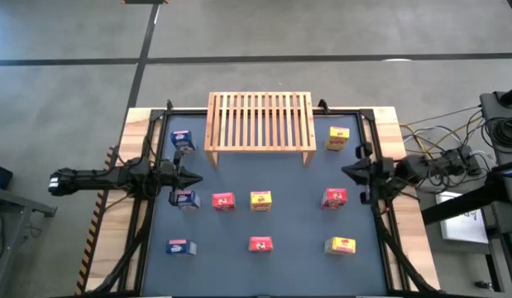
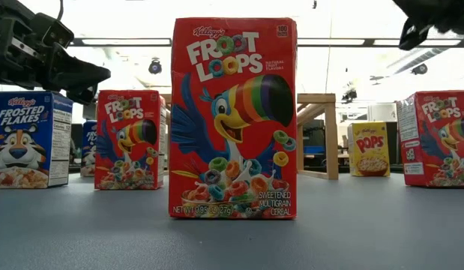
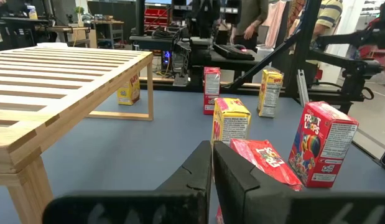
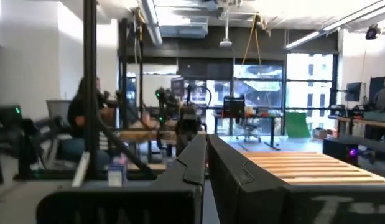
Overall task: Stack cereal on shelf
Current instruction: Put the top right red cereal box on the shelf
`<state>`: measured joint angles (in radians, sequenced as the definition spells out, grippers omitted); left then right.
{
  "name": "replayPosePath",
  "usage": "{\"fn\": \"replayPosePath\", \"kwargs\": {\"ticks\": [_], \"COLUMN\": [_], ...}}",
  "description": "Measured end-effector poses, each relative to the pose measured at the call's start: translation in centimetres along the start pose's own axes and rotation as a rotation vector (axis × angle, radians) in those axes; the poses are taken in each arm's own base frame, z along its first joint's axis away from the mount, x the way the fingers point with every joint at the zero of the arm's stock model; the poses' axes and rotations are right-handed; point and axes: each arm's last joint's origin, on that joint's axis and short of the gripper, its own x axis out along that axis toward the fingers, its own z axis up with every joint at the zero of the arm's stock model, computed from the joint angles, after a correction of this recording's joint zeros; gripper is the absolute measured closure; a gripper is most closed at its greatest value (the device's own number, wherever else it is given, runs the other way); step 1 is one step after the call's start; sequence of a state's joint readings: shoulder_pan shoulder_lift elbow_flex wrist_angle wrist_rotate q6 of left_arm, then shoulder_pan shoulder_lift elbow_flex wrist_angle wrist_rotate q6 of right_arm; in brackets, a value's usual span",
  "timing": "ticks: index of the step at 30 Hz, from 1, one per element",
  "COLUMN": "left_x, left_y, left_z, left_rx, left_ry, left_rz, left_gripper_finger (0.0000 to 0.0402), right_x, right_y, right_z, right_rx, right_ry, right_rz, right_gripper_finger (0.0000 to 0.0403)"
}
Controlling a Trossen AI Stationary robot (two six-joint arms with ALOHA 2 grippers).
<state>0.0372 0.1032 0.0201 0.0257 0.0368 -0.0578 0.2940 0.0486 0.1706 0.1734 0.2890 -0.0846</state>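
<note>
Several small cereal boxes, blue (image 1: 182,139), red (image 1: 260,244) and yellow (image 1: 341,245), stand upright on their bases on the dark table mat. The light wooden slatted shelf (image 1: 260,122) stands on its side legs at the far middle, with nothing on top. My left gripper (image 1: 193,176) hovers shut at the table's left side, between two blue boxes, pointing level toward the right. My right gripper (image 1: 348,171) hovers shut at the right side, pointing left and raised slightly. In the low view a red box (image 2: 233,120) fills the centre.
Black frame rails (image 1: 148,165) run along the table's left and right sides. Cables and equipment (image 1: 454,157) lie beyond the right edge. People sit and stand in the room behind the table (image 3: 267,18). Bare mat shows between the shelf and the middle row of boxes (image 1: 260,174).
</note>
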Motion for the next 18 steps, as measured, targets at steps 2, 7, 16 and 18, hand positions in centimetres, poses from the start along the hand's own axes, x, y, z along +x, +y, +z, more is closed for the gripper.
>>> {"fn": "replayPosePath", "kwargs": {"ticks": [2, 7, 16, 18], "left_x": [0.0, 0.0, 0.0, 0.0], "left_y": [0.0, 0.0, 0.0, 0.0], "left_z": [0.0, 0.0, 0.0, 0.0], "left_rx": [0.000, 0.000, 0.000, 0.000], "left_ry": [0.000, 0.000, 0.000, 0.000], "left_rz": [0.000, 0.000, 0.000, 0.000], "left_gripper_finger": [0.0402, 0.0402, 0.0402, 0.0402], "right_x": [-0.1, -0.6, -1.2, -1.2], "right_y": [-0.1, -0.3, -0.7, -0.7], "right_z": [0.9, 1.7, 4.0, 3.8], "right_rx": [0.088, 0.161, 0.118, 0.109], "right_ry": [0.049, 0.184, 0.171, 0.176], "right_rz": [0.002, -0.005, -0.003, -0.013], "right_gripper_finger": [0.0394, 0.0394, 0.0394, 0.0394]}}
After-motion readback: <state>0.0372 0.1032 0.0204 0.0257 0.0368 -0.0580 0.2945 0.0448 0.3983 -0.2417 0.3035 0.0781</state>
